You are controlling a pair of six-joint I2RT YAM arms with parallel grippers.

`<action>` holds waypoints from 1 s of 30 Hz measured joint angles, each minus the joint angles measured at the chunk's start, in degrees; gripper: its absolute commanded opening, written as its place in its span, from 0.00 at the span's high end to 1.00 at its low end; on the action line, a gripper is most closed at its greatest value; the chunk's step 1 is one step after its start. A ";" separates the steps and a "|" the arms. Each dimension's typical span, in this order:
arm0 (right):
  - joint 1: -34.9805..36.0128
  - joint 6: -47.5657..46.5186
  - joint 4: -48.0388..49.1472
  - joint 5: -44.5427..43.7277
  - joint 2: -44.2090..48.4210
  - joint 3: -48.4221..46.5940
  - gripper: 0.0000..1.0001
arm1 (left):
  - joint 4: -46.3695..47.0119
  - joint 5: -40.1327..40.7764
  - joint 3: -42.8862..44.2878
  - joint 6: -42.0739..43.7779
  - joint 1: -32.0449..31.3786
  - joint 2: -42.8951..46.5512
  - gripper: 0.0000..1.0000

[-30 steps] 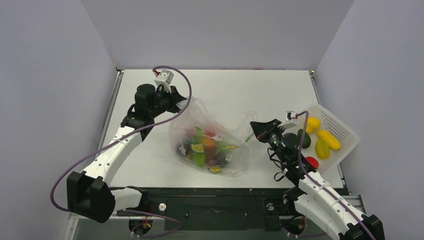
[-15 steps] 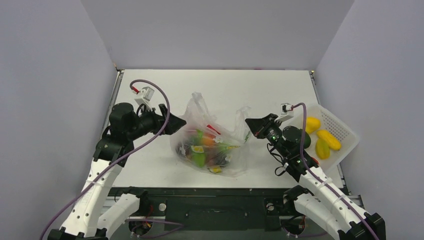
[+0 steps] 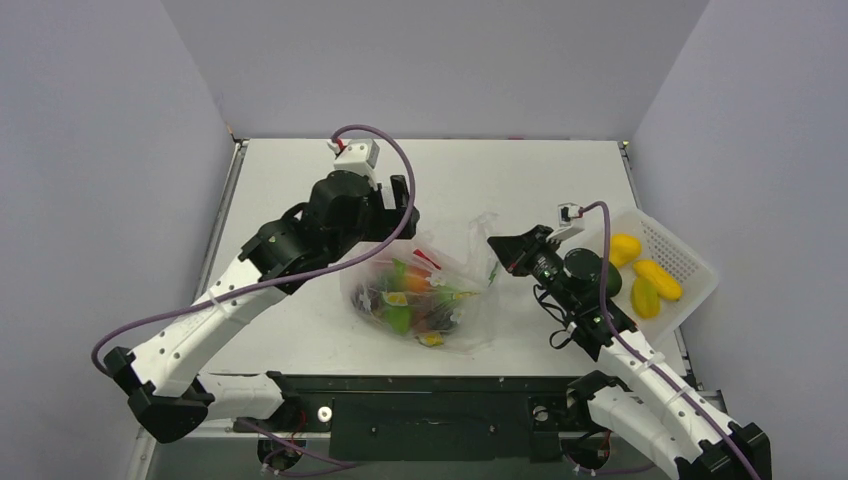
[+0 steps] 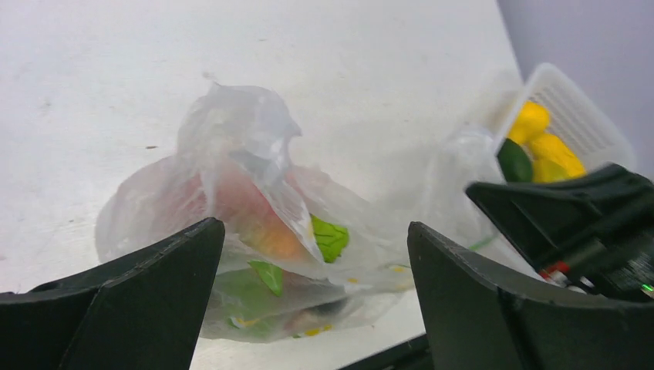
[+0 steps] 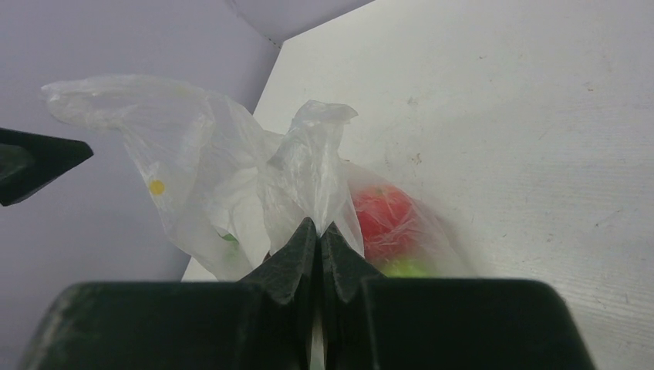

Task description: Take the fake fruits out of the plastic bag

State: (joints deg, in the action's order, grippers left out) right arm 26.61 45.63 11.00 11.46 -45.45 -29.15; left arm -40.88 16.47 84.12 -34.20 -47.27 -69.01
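Bag on table, most fruits inside | a few in basket | right gripper clenched on bag's edge | left gripper spread wide, empty, above bag | emptying partly done

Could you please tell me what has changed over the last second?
The left gripper released the clear printed plastic bag, opened and swung above it. The right gripper stays shut on its right edge; the white perforated basket is unmoved.

left end effector spread wide, arm extended forward, right end effector pinched shut
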 measured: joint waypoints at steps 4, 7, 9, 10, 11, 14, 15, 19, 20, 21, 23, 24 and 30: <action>0.00 0.00 -1.31 -0.02 1.03 -0.55 1.00 | 0.13 8.57 0.26 1.60 -0.63 -4.48 0.15; 0.00 -0.13 -2.51 -0.07 2.45 -0.79 1.00 | 0.35 11.89 0.74 3.13 -0.66 -6.73 0.14; 0.00 -0.31 -3.17 -0.07 3.08 -1.11 1.00 | 0.79 13.35 0.81 4.79 -0.66 -7.39 0.19; 0.00 -0.44 -3.65 -0.07 3.26 -1.40 1.00 | 1.14 13.79 0.81 5.60 -0.63 -7.48 0.20; 0.00 -0.59 -4.00 -0.07 3.32 -1.64 1.00 | 1.62 13.99 0.81 6.58 -0.63 -7.50 0.25; 0.00 -1.31 -4.94 -0.07 3.34 -2.27 1.00 | 4.24 13.97 0.81 9.60 -0.50 -7.50 0.42; 0.00 -1.57 -5.27 -0.07 3.34 -2.43 1.00 | 5.18 13.79 0.79 10.40 -0.35 -7.50 0.44; 0.00 -2.78 -6.78 -0.09 3.34 -2.69 1.00 | 8.00 10.99 0.44 11.96 1.60 -7.52 0.64; 0.00 -3.06 -7.37 -0.07 3.37 -2.73 1.00 | 8.41 9.46 0.22 12.00 2.69 -7.56 0.73; 0.00 -3.21 -7.85 -0.09 3.39 -2.75 1.00 | 8.70 8.17 0.00 11.87 3.65 -7.61 0.78; 0.00 -3.63 -9.27 -0.04 3.61 -2.78 0.98 | 9.22 3.02 -0.42 11.39 6.78 -7.85 0.89; 0.00 -4.00 -10.12 -0.02 3.78 -2.91 0.96 | 9.64 -0.15 -0.68 10.86 8.61 -7.98 0.96; 0.00 -7.82 -20.15 1.09 2.73 -8.35 0.62 | 12.55 -18.88 -4.46 6.14 17.49 -7.98 1.00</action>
State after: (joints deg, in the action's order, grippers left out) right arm 26.61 37.80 -9.15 12.56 -42.72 -37.50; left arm -28.34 -2.42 79.66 -28.05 -29.78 -76.99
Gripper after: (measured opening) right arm 0.220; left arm 0.012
